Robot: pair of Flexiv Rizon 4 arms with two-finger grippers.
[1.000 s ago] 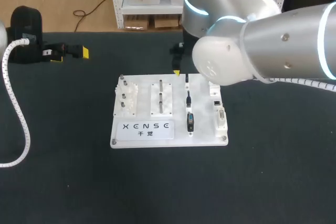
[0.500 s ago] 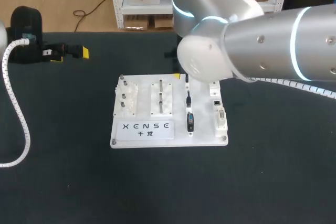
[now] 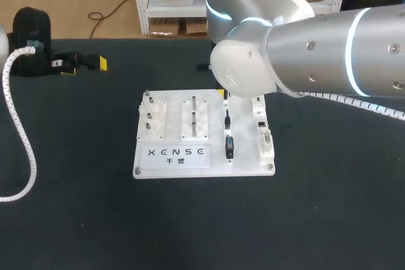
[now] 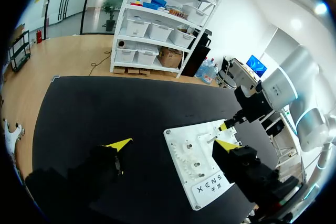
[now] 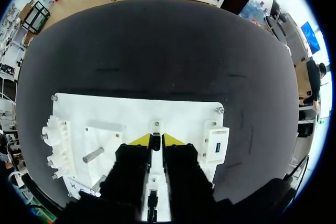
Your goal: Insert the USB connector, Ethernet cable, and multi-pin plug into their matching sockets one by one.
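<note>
two arms: left one at the far left of the table (image 3: 316, 219), right one over the far edge of the board (image 3: 171, 165).
right gripper (image 5: 155, 140): fingers nearly together, pinching the usb connector (image 5: 155, 142) from both sides.
usb connector: upright at the board's far end, beside the usb socket (image 5: 217, 148).
left gripper (image 4: 173, 144): fingers wide apart, holding nothing, well apart from the board.
ethernet cable (image 3: 227, 118): on the board, next in the row.
multi-pin plug (image 3: 229, 147): nearest in that row.
</note>
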